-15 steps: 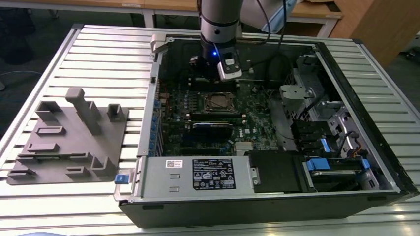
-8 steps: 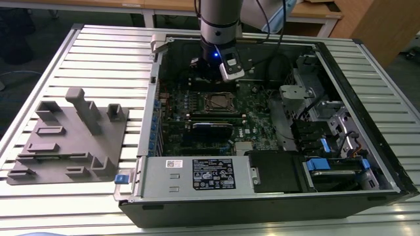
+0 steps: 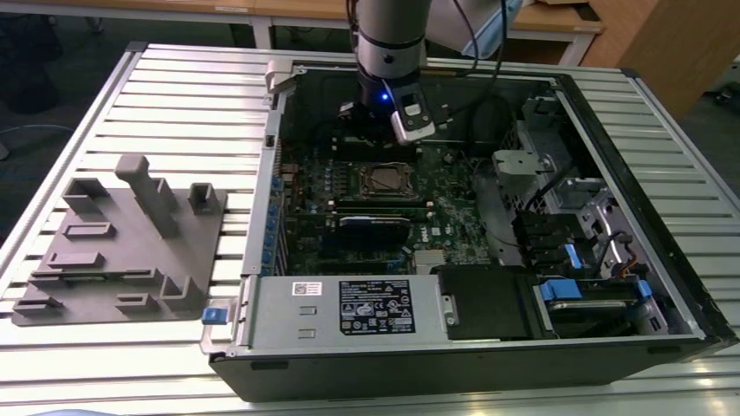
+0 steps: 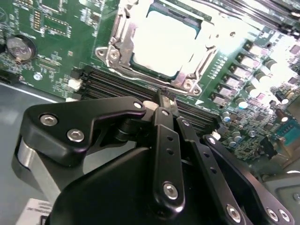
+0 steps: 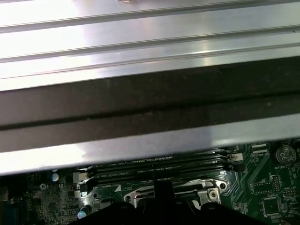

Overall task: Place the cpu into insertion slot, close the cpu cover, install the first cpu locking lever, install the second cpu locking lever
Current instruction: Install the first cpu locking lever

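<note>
The cpu [image 4: 161, 42] lies flat in the insertion slot [image 3: 387, 181] on the green board, its pale metal top glaring under the light. The silver cpu cover [image 4: 118, 40] lies down around it like a frame, with screws at its corners. My gripper [image 4: 162, 96] hovers over the black memory slots [image 4: 117, 84] just beside the socket, fingers together and holding nothing. In the exterior view the gripper [image 3: 367, 130] hangs inside the open case, just beyond the socket's far edge. In the first wrist view the socket's metal edge [image 5: 206, 192] shows below the memory slots.
The open computer case [image 3: 601, 113] lies on a slatted metal table [image 3: 173, 95]. A grey fixture block [image 3: 127, 243] stands on the exterior view's left. Drive cages and cables [image 3: 567, 217] fill the case's right side; the power supply [image 3: 347, 308] sits at the front.
</note>
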`<control>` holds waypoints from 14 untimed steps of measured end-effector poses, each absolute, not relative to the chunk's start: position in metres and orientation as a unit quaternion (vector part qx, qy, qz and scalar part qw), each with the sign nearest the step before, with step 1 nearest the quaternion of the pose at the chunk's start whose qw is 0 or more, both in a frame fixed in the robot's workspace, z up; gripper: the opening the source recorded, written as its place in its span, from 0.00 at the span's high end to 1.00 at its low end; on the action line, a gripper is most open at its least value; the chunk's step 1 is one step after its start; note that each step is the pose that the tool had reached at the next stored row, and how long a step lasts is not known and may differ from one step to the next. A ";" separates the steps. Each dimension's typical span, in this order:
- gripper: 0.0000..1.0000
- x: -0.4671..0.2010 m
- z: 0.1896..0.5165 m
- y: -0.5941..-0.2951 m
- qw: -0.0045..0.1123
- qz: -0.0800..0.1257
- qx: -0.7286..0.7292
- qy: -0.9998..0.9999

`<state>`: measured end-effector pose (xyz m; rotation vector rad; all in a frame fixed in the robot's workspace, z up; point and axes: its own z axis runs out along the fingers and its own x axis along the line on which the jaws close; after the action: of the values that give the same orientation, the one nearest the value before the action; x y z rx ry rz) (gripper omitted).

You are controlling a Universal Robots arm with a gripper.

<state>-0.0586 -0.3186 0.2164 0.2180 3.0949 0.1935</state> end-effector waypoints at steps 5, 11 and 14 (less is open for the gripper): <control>0.89 -0.052 0.216 -0.319 0.017 0.060 0.070 0.996; 0.89 -0.049 0.216 -0.324 0.017 0.057 0.070 0.996; 0.89 -0.049 0.216 -0.330 0.017 0.057 0.070 0.996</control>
<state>-0.0494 -0.3299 0.2163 0.2177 3.0951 0.1762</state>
